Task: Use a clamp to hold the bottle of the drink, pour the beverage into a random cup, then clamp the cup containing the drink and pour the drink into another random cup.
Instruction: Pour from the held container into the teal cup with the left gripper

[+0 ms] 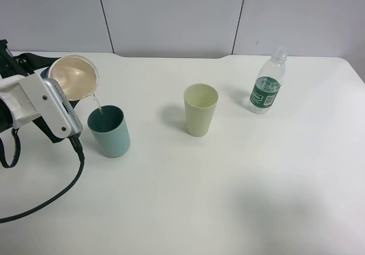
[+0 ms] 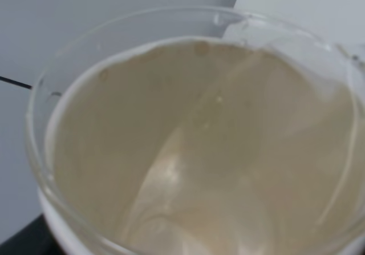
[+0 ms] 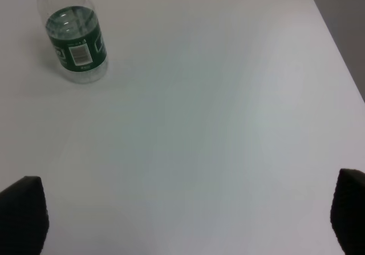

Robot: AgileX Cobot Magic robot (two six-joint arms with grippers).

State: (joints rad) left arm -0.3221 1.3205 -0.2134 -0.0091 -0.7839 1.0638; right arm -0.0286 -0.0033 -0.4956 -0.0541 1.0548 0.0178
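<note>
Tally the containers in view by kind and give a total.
Cups: 3 (tilted beige plastic cup held by the left gripper, teal plastic cup, pale green plastic cup)
Bottles: 1 (clear plastic bottle with a green label)
Total: 4

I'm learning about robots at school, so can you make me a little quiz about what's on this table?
1. True or false: the bottle stands upright on the table.
2. Which cup is the water falling into?
A. the teal cup
B. the pale green cup
C. a red cup
3. Fill in: the left hand tips the ______ cup over the teal cup.

Key:
1. True. It stands near the far right side, apart from both cups.
2. A. A thin stream drops from the tilted cup into it.
3. Beige. The left wrist view looks straight into it.
</note>
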